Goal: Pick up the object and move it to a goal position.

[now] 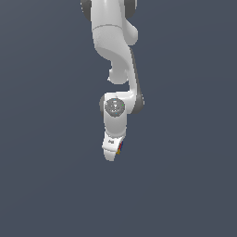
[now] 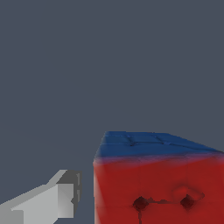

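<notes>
In the exterior view the white gripper [image 1: 111, 155] points down at the end of the arm. Only a small sliver of the object [image 1: 119, 149], red above yellow-orange, shows at the gripper's edge on the exterior view's right; the rest is hidden behind the hand. In the wrist view the object [image 2: 157, 188] is very close and large, with a red face and a blue face. One grey finger [image 2: 57, 197] stands beside it with a narrow gap and does not touch it. The other finger is hidden. The jaws look open.
The white arm [image 1: 113, 41] reaches down from the top of the exterior view. A plain dark blue-grey surface [image 1: 46, 185] fills the rest of both views. No goal marker shows.
</notes>
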Motion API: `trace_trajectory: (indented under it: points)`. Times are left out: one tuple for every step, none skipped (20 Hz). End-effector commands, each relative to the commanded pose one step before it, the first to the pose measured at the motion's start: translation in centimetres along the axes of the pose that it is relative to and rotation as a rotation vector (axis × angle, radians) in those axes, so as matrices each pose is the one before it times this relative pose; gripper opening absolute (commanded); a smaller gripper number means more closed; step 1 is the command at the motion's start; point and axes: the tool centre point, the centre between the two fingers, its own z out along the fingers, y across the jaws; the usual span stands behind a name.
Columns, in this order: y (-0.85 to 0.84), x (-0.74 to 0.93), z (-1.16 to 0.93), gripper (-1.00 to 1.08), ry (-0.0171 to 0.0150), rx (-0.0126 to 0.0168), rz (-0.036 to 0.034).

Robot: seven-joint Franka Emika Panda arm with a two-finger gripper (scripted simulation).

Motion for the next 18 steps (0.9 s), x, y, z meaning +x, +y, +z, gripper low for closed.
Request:
trace_trajectory:
  points:
    - [0.111, 0.031, 0.180, 1.00, 0.00034, -0.00178, -0.00021]
    - [0.000, 0.000, 0.000, -1.00, 0.00000, 0.00000, 0.00000]
    - [0.000, 0.000, 0.000, -1.00, 0.00000, 0.00000, 0.00000]
    - [0.000, 0.000, 0.000, -1.00, 0.00000, 0.00000, 0.00000]
    - [0.000, 0.000, 0.000, -1.00, 0.00000, 0.00000, 0.00000]
    - [0.000, 0.000, 0.000, -1.00, 0.00000, 0.00000, 0.00000]
    - [0.000, 0.000, 0.000, -1.00, 0.00000, 0.00000, 0.00000]
    - [0.000, 0.000, 0.000, -1.00, 0.00000, 0.00000, 0.00000]
    - [0.000, 0.000, 0.000, -1.00, 0.00000, 0.00000, 0.00000]
    - [0.000, 0.000, 0.000, -1.00, 0.00000, 0.00000, 0.00000]
    - [0.000, 0.000, 0.000, -1.00, 0.00000, 0.00000, 0.00000]
    - [0.021, -0.027, -0.054, -1.00, -0.00009, -0.00061, 0.00031]
    - [0.015, 0.007, -0.006, -1.00, 0.00000, 0.00000, 0.00000]
    - [0.045, 0.020, -0.017, -1.00, 0.00000, 0.00000, 0.00000]
    - [0.075, 0.033, -0.028, -1.00, 0.00000, 0.00000, 0.00000]
    - [0.104, 0.045, -0.039, -1.00, 0.00000, 0.00000, 0.00000]
    - [0.134, 0.058, -0.049, -1.00, 0.00000, 0.00000, 0.00000]
    - [0.162, 0.071, -0.060, -1.00, 0.00000, 0.00000, 0.00000]
